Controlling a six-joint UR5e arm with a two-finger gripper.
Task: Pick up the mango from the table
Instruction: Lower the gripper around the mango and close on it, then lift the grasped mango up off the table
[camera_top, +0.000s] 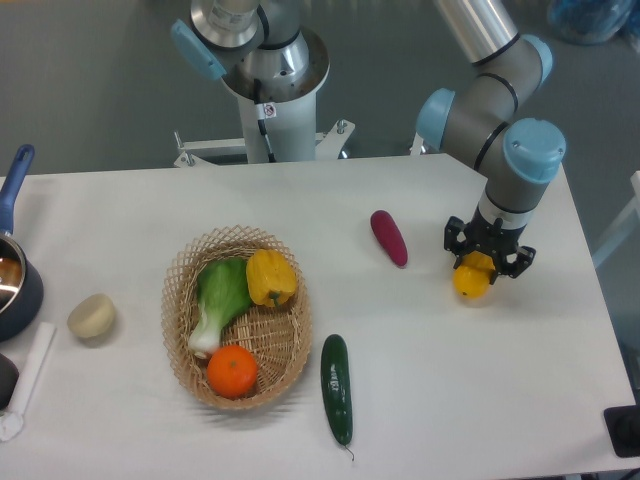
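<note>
The mango is a yellow-orange fruit at the right side of the white table. My gripper points straight down over it, with its black fingers around the mango's upper part. Only the mango's lower end shows below the fingers. I cannot tell whether the mango rests on the table or hangs just above it, nor how tightly the fingers close on it.
A purple vegetable lies left of the gripper. A cucumber lies near the front. A wicker basket holds a yellow bell pepper, bok choy and an orange. A potato and a pot are at far left.
</note>
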